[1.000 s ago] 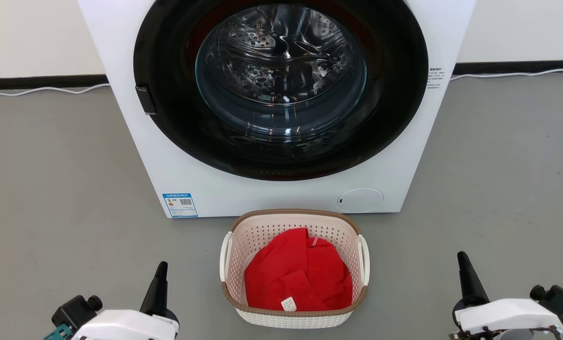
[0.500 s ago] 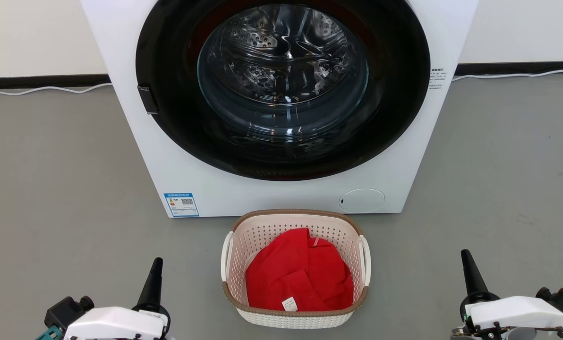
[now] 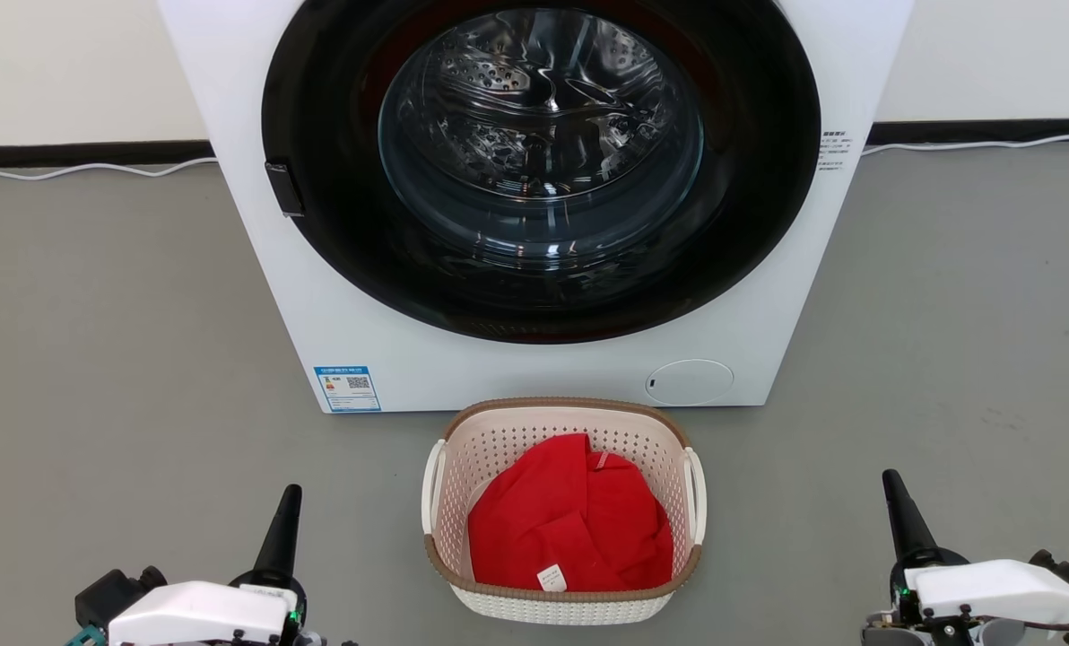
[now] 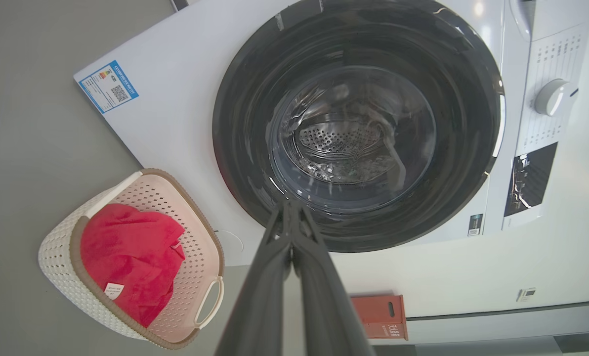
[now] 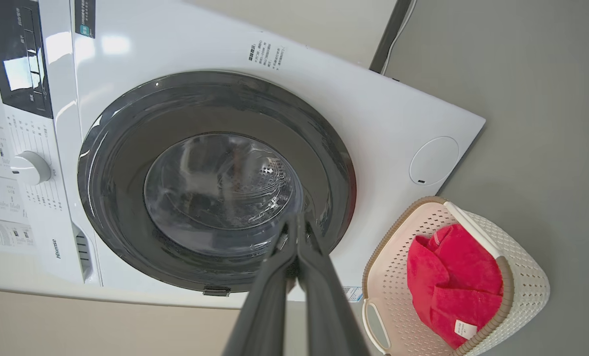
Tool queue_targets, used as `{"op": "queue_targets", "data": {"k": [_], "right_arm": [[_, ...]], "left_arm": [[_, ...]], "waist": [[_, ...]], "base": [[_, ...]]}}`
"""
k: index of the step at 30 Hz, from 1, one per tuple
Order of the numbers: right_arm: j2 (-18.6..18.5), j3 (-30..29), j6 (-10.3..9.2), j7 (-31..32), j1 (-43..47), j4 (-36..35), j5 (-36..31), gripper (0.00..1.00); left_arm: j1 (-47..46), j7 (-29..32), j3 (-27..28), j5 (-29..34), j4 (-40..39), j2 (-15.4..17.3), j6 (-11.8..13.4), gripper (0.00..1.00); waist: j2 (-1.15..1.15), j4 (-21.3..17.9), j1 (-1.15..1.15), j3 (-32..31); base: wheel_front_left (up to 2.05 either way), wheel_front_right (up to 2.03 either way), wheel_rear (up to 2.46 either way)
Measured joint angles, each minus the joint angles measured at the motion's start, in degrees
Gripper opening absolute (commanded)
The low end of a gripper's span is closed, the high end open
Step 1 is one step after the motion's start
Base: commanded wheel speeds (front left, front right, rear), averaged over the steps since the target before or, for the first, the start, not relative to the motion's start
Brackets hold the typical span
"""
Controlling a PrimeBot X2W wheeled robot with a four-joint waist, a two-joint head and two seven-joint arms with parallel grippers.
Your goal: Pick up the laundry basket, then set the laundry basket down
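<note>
The laundry basket (image 3: 561, 606), cream-white and perforated with a brown rim and white side handles, stands on the grey floor just in front of the washing machine. It holds a red cloth (image 3: 570, 529). The basket shows at the lower left of the left wrist view (image 4: 57, 252) and at the lower right of the right wrist view (image 5: 526, 277). My left gripper (image 3: 290, 496) is shut, empty, low and well left of the basket. My right gripper (image 3: 891, 480) is shut, empty, well to the basket's right. In each wrist view the two fingers meet at the tips (image 4: 288, 205) (image 5: 297, 220).
A white front-loading washing machine (image 3: 364, 341) with a closed dark round glass door (image 3: 539, 161) stands right behind the basket. White cables (image 3: 86, 169) run along the black skirting at the wall. A small orange-brown box (image 4: 379, 316) sits by the wall. Grey floor lies on both sides of the basket.
The whole head view has shifted slightly, so the camera moved. Both grippers sit a little higher in the picture, the left one further left. The basket has not moved.
</note>
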Motion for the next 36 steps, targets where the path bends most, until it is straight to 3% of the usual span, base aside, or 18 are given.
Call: {"op": "queue_targets", "data": {"k": [36], "right_arm": [[0.05, -2.46, 0.00, 5.31, -0.94, -2.42, 19.86, 0.00]], "left_arm": [[-1.12, 5.36, 3.52, -18.86, -1.01, 0.01, -1.43, 0.00]], "waist": [[0.00, 0.60, 0.00, -0.07]], "base": [[0.00, 0.00, 0.00]]}}
